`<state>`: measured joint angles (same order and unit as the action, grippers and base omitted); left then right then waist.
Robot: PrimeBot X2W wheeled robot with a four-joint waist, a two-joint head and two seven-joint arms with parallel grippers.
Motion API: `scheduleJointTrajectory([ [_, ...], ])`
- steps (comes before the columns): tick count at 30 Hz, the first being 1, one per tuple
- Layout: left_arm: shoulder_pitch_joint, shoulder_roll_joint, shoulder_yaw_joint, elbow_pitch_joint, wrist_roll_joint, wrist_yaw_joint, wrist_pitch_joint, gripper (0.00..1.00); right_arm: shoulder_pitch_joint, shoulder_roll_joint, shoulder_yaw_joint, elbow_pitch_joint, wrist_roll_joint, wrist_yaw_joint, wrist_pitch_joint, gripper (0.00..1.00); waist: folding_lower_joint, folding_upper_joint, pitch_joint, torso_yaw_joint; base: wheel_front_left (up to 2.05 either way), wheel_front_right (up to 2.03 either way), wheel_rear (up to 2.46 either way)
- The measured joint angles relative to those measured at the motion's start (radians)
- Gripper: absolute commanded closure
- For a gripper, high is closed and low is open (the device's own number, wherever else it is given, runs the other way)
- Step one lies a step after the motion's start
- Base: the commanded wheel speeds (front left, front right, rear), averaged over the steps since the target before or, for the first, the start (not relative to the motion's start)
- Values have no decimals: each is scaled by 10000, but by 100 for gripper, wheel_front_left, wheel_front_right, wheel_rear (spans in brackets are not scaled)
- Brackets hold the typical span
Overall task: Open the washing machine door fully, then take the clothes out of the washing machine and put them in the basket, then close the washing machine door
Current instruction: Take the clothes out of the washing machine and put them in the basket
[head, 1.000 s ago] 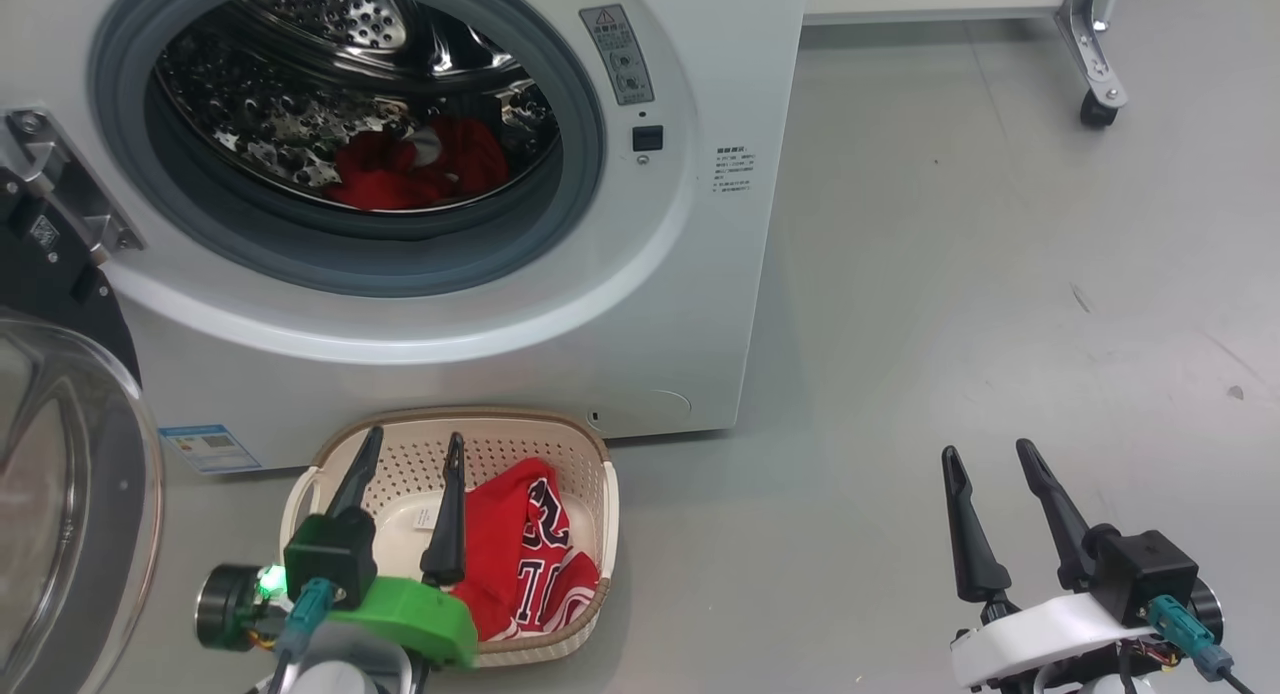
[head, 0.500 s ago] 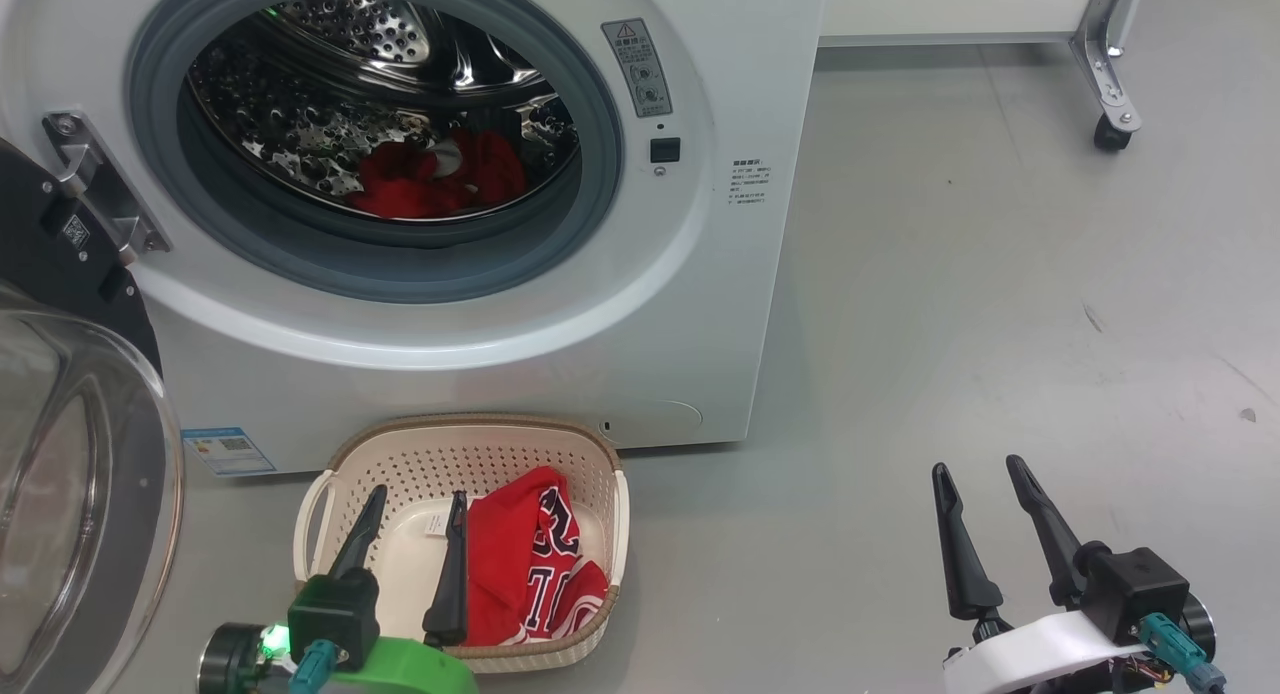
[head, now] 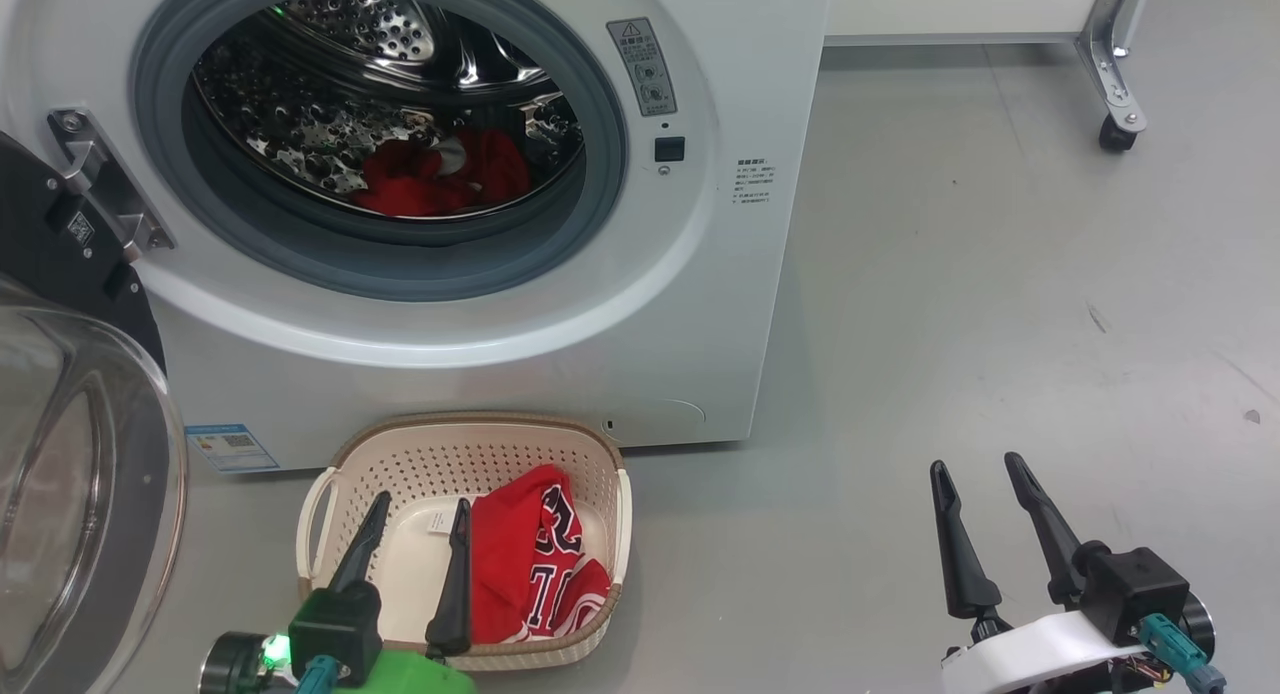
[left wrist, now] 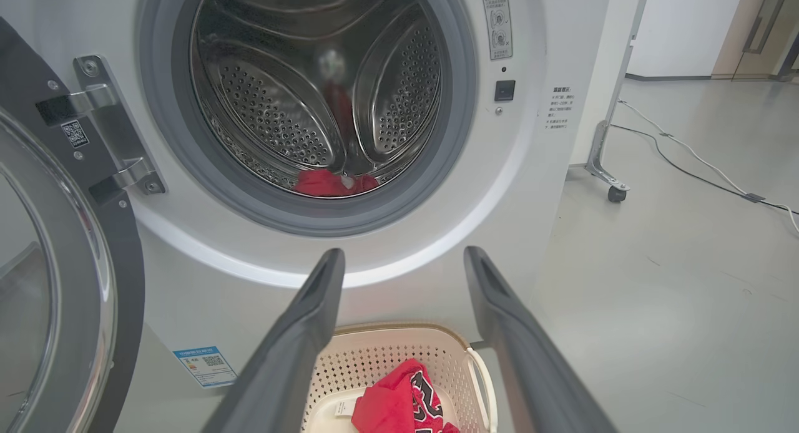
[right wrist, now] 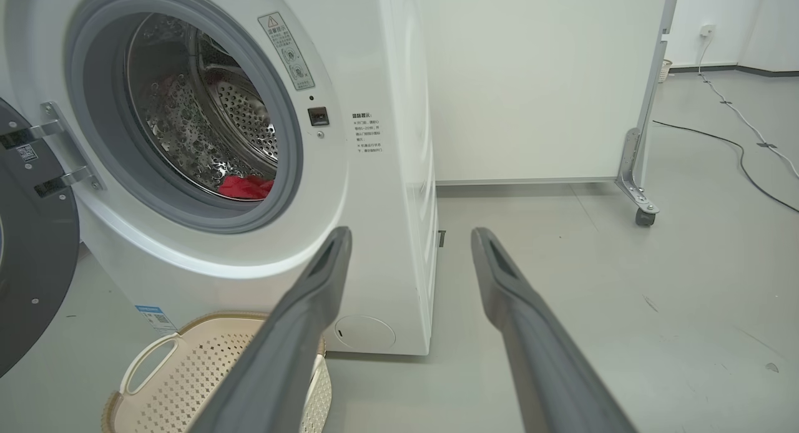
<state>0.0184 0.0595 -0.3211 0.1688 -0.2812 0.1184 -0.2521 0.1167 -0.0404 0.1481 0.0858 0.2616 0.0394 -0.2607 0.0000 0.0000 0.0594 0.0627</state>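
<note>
The white washing machine has its door swung wide open at the left, glass bowl facing me. Red clothes lie at the bottom of the steel drum, seen also as red clothes and red clothes. The cream basket stands on the floor before the machine and holds one red garment with lettering. My left gripper hangs open and empty over the basket's near left side. My right gripper is open and empty over bare floor, well right of the machine.
Grey floor stretches right of the machine. A white panel on a metal foot with a caster stands at the back right. Cables run across the floor farther off. A blue label sits low on the machine's front.
The head camera has shifted, so the whole scene sits slightly right and lower. My left gripper has drawn back towards me over the basket, still open. The right gripper has barely moved.
</note>
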Motion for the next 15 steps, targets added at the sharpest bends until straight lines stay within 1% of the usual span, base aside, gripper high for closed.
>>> scheduleJointTrajectory([
  [2,66,-2,6,-31,10,0,4,0,1,0,6,-23,0,-71,0,0,0,0,16,8,0,0,0],
  [15,125,-13,178,-309,217,0,88,0,3,0,69,-169,-8,-71,0,0,0,0,225,-9,0,0,0],
])
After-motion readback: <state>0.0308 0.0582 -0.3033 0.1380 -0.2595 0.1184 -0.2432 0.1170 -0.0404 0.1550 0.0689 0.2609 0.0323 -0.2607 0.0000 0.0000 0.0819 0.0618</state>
